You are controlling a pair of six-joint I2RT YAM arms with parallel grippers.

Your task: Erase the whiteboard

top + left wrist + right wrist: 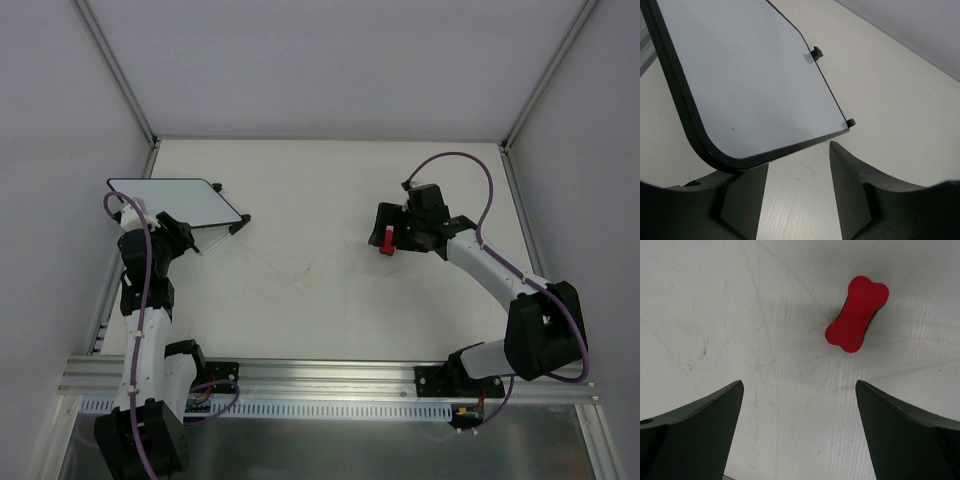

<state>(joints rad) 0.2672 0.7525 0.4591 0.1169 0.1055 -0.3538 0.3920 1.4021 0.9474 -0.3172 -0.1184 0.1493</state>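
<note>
The right claw (799,386) is hovering over the table (715,315) with its jaws spread wide and nothing between them. The red bone-shaped eraser (857,314) is lying ahead of this claw, beyond the fingertips and off toward its right-hand finger, clear of both. The step in hand is probably fetching that eraser.

To do it well, the claw should be sliding forward and a little to the right until the eraser's narrow waist is sitting midway between the fingers. It should also be turning its wrist, because the eraser is lying at a slant to the jaws. The fingers should be closing on the long sides, leaving the dark underside free for wiping.

The left claw (799,156) is raised above the table with its jaws partly apart and only bare table showing between them. The whiteboard (750,75) is leaning on its stand feet just ahead of this claw and to its left. The board's rounded near corner is right by one finger, though whether it is touching cannot be told. Keeping this claw near that corner should be helping to steady the board against the eraser's push.
</note>
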